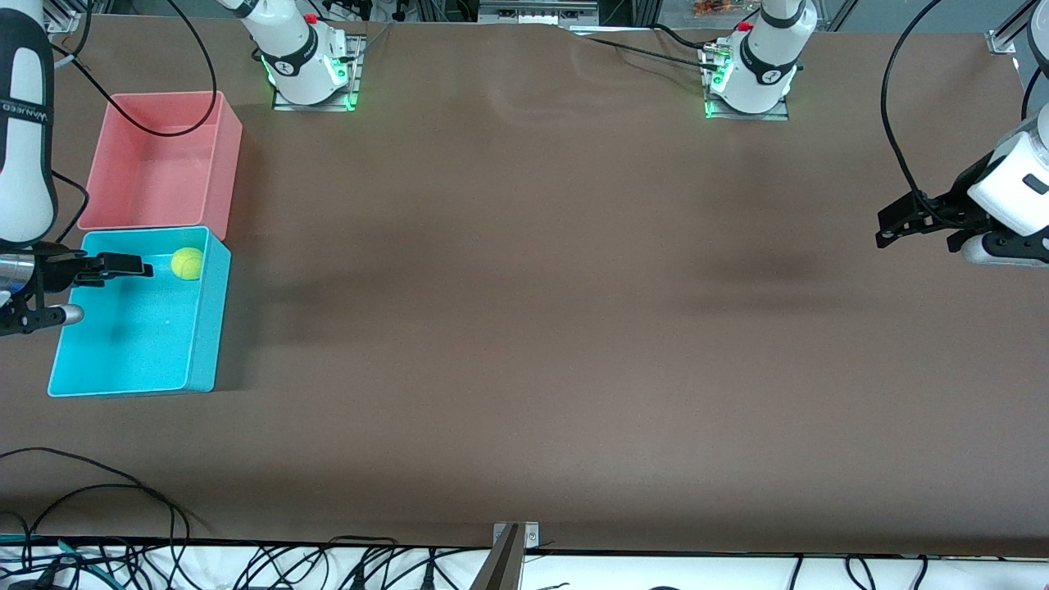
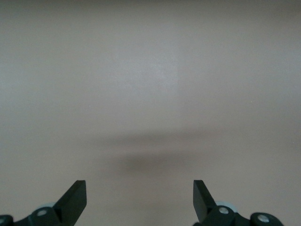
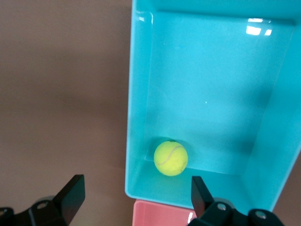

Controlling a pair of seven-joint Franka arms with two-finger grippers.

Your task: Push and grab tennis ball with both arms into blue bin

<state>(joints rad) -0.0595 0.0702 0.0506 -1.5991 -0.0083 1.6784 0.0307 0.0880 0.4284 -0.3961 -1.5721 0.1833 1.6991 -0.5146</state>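
The tennis ball (image 1: 187, 263) lies inside the blue bin (image 1: 202, 352), on its floor in the corner nearest the pink bin (image 1: 225, 172) and toward the middle of the brown surface (image 1: 524, 328); in the right wrist view the ball (image 3: 170, 158) sits close against the bin's end wall and near its long wall (image 3: 137, 117), with nothing gripping it. The blue bin stands at the right arm's end of the surface, and the pink bin stands just beside it, touching or nearly touching end to end, farther from the front camera. The right hand (image 1: 123, 266) hangs over the blue bin's open top, coming in from the outer edge of the surface, and its two black fingers (image 3: 70, 195) are spread wide apart with nothing between them; the ball is below and apart from them. The left hand (image 1: 889, 225) hovers over bare surface at the left arm's end, well apart from both bins and the ball, and waits there; its fingers (image 2: 75, 197) are likewise spread wide and hold nothing, with only the plain brown top and a faint shadow beneath them. Black cables (image 1: 98, 492) trail along the edge of the surface nearest the front camera.
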